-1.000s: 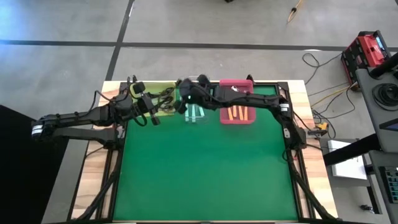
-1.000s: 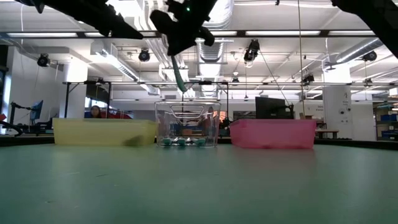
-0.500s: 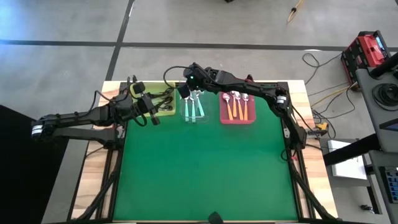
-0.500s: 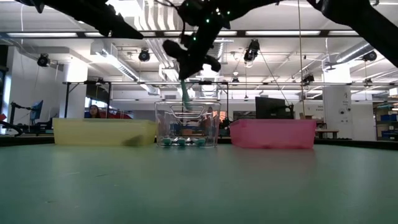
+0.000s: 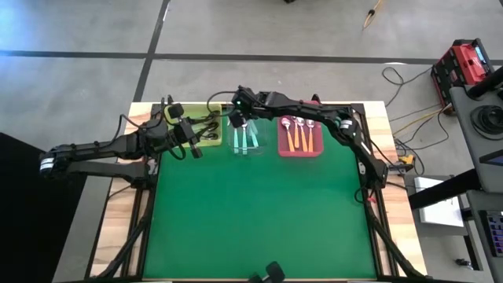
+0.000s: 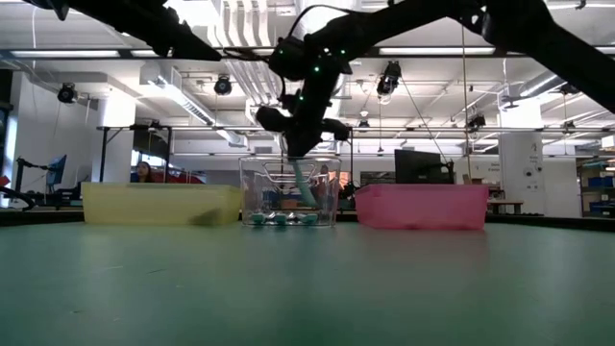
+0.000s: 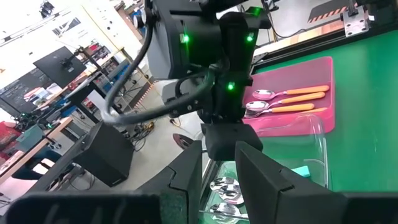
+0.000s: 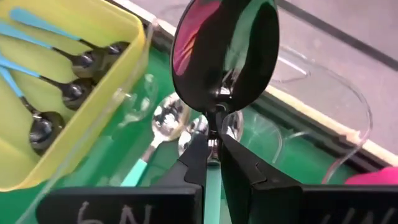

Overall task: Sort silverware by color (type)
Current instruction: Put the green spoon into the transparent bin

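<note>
right gripper point(image 8: 212, 163): clamped on teal spoon point(image 8: 225, 53), over clear bin point(image 6: 288, 190)
left gripper point(image 5: 191, 140): fingers apart, beside yellow bin point(image 5: 206, 140)

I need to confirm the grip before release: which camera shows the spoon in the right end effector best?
The right wrist view: the spoon fills it, its neck pinched by the right end effector. The low view shows only its teal handle hanging into the clear bin. The high view hides it under the arm; the left wrist view shows only that arm's housing.
</note>
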Controlling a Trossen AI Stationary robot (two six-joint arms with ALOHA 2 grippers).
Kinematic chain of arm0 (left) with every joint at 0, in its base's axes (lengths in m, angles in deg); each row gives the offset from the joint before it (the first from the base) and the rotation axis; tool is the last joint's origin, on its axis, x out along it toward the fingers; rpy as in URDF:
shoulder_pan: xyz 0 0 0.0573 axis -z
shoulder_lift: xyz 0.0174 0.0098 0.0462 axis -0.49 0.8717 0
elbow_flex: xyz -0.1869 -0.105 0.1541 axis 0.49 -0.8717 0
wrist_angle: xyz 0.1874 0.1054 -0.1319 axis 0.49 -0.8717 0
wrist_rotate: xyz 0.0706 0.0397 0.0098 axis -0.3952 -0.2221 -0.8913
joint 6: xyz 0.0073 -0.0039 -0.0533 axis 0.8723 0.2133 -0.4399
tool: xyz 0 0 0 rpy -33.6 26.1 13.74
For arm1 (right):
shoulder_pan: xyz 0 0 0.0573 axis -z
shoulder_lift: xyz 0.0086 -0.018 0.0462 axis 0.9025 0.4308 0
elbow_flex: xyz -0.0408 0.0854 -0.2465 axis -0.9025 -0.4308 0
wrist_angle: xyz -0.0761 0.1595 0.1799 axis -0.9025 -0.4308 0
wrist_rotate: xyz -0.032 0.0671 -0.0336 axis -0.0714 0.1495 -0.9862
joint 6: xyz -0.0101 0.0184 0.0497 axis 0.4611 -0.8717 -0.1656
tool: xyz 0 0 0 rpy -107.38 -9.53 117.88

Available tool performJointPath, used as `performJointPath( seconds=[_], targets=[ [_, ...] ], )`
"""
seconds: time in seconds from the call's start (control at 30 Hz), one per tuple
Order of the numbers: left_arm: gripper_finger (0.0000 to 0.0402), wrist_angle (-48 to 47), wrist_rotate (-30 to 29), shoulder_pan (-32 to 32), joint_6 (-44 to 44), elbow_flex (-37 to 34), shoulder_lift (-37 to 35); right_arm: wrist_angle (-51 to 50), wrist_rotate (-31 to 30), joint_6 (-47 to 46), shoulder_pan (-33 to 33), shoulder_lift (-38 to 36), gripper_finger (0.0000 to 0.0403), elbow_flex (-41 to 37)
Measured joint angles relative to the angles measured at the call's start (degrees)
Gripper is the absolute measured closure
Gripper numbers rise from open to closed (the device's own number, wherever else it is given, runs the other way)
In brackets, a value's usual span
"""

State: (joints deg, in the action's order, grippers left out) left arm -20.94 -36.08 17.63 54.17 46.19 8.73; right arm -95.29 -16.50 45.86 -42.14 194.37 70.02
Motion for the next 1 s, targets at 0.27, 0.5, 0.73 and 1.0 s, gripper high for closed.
performJointPath(
  seconds=[0.27,0.5,0.73,1.0],
  targets=[
    [0.0322,0.0,0.0,0.0,0.0,0.0,0.1,-2.7,2.9,-4.0,0.5,1.4,0.0383,0.0],
    [0.0322,0.0,0.0,0.0,0.0,0.0,0.1,-2.8,6.8,-6.3,0.8,1.6,0.0383,0.0],
    [0.0322,0.0,0.0,0.0,0.0,0.0,0.1,-4.7,6.9,-7.9,1.1,1.6,0.0383,0.0],
    [0.0322,0.0,0.0,0.0,0.0,0.0,0.1,-7.1,8.1,-9.6,1.4,1.6,0.0383,0.0]
  ],
)
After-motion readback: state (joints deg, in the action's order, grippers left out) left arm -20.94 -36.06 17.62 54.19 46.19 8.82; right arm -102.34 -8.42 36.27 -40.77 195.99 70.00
